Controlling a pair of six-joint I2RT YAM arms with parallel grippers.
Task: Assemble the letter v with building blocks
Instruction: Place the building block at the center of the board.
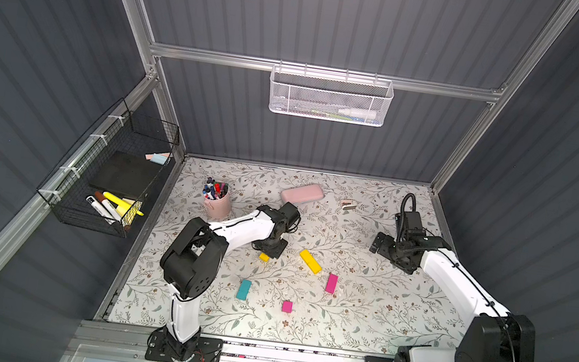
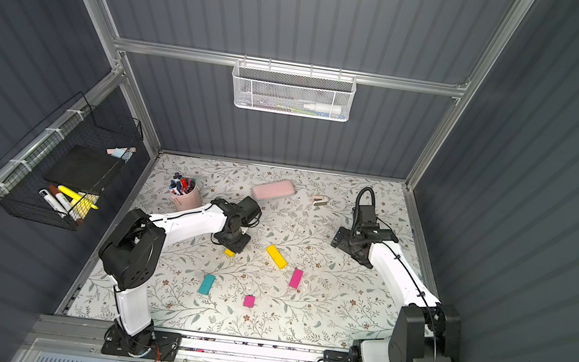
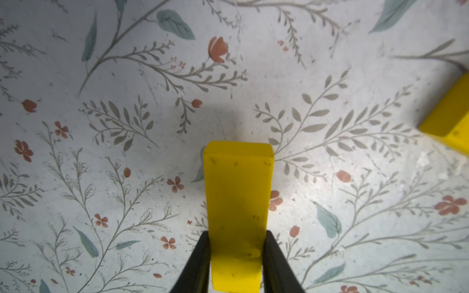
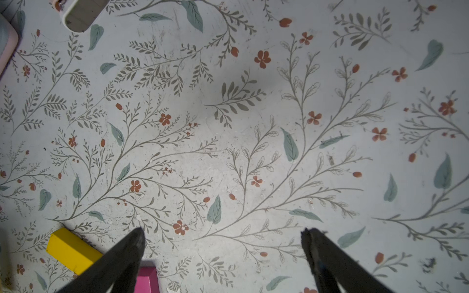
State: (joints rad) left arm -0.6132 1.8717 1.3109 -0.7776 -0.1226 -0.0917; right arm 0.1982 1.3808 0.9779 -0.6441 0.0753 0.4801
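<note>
left gripper (image 3: 237, 234): pressed onto one yellow block (image 3: 238, 192), pinching its long sides, near the middle of the desk (image 1: 376, 317) (whether the block touches the surface cannot be told). right gripper (image 4: 223, 231): spread wide, nothing between the fingers, toward the right edge. second yellow block (image 1: 310, 261), long magenta block (image 1: 331, 283), teal block (image 1: 244, 289) and short magenta block (image 1: 287, 306) lie flat and apart, from the middle toward the edge by the arm bases.

tabletop (image 1: 376, 317): off-white, grey-green leafy sprigs, tiny rust-red flowers all over. yellow block (image 3: 238, 203), second yellow block (image 1: 310, 261) same bright yellow. teal block (image 1: 244, 289). long magenta block (image 1: 331, 283), short magenta block (image 1: 287, 306). blocks all plain. case (image 1: 302, 193) pale pink, pen cup (image 1: 216, 210) pink too.
</note>
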